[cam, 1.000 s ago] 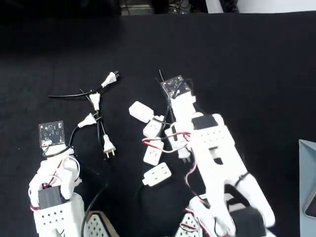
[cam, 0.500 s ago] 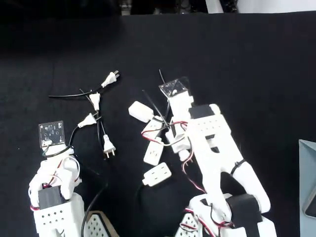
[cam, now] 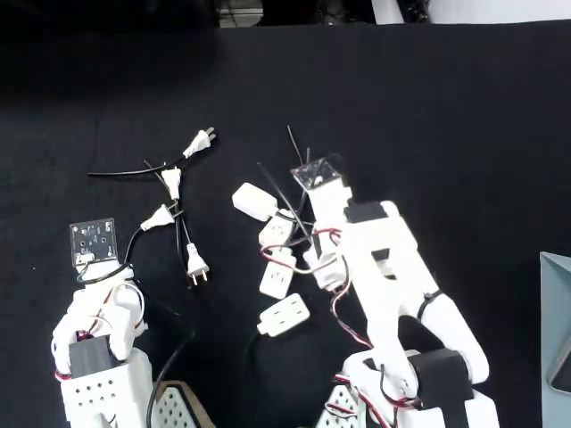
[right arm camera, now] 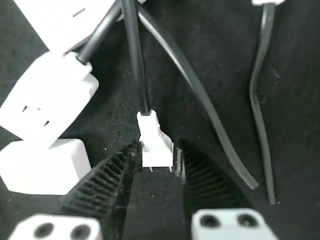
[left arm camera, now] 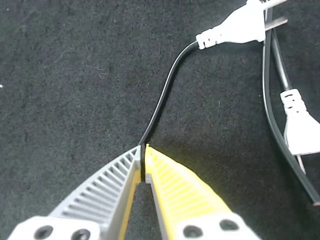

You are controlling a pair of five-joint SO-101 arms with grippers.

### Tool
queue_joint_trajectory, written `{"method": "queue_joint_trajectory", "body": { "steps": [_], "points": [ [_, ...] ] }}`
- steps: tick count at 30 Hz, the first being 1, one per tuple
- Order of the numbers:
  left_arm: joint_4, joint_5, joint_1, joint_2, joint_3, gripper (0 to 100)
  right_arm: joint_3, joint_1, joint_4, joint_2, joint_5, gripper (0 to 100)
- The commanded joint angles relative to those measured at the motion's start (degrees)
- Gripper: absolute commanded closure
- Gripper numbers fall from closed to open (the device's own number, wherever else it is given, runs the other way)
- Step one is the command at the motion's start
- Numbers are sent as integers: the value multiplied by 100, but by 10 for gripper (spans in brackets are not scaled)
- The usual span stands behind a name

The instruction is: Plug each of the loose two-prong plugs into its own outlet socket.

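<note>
While right end effector (right arm camera: 156, 149) straddles one plug (right arm camera: 151, 132), four sockets (cam: 277, 282) cluster.

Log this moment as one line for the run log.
left gripper: shut on black cord | right gripper: part open around white plug beside outlet sockets | other plugs: loose on table

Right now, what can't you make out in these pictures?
High view: where the right gripper straddles the plug, covered by its own arm.
Right wrist view: that plug's prongs, mostly sunk between the fingers.
Left wrist view: the cable's far end, hidden behind the left gripper.
</note>
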Motion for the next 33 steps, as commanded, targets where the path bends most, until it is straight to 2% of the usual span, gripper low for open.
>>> {"method": "queue_joint_trajectory", "body": {
  "steps": [1,14,19,25,30,33],
  "points": [
    [-123,35,-75,-62,101,970,40,53,-237,13,44,884],
    [-123,35,-75,-62,101,970,-664,396,747,-40,44,884],
    [-123,35,-75,-62,101,970,-391,431,633,48,343,884],
    [-123,35,-75,-62,101,970,207,396,-360,75,343,884],
    [-123,35,-75,-62,101,970,347,-26,-457,312,273,884],
    [-123,35,-75,-62,101,970,312,-246,-475,462,-26,884]
  ]
}}
